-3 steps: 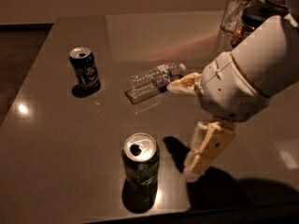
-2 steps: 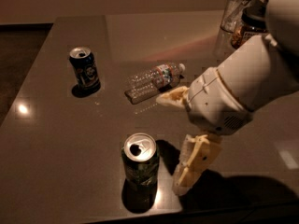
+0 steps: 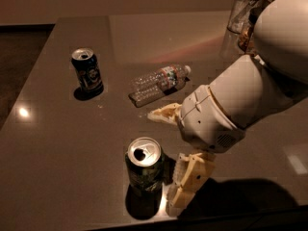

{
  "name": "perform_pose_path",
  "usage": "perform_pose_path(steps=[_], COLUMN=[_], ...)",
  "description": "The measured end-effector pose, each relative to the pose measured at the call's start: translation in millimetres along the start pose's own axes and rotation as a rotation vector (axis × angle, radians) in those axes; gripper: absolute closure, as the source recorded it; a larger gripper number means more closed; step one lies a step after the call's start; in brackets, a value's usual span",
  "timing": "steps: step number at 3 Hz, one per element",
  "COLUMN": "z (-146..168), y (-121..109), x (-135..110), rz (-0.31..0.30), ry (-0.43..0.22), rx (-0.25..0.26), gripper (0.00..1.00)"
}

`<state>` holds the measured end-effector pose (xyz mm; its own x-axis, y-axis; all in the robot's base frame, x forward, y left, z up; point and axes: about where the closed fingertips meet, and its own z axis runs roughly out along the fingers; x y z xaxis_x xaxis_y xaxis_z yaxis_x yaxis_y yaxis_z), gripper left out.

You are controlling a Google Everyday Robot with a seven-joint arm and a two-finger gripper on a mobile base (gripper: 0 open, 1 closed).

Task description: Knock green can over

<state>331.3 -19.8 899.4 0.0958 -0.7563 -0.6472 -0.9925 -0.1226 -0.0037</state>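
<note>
The green can (image 3: pixel 144 172) stands upright near the table's front edge, with a dark green patterned body and a silver top with an open hole. My gripper (image 3: pixel 162 159) is open, just to the right of the can. One finger (image 3: pixel 163 114) points left above and behind the can. The other finger (image 3: pixel 185 184) hangs close beside the can's right side; I cannot tell whether it touches. The big white arm (image 3: pixel 240 100) reaches in from the upper right.
A blue can (image 3: pixel 87 70) stands upright at the back left. A clear plastic bottle (image 3: pixel 159 83) lies on its side mid-table, just behind the gripper. A glass (image 3: pixel 243 11) stands at the back right. The table's front edge (image 3: pixel 96 223) runs just below the green can.
The arm and gripper have moved left and down, closing in on the green can's right side. The green can still stands upright in the same place.
</note>
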Motion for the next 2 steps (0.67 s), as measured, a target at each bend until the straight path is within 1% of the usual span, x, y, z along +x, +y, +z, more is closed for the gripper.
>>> perform_pose_path(steps=[1, 2], z=[4.8, 3.6], y=[3.9, 3.8], x=[-11.9, -22.6], rz=[-0.009, -0.005], ry=[-0.025, -0.056], rx=[-0.024, -0.045], gripper=[0.15, 0.38])
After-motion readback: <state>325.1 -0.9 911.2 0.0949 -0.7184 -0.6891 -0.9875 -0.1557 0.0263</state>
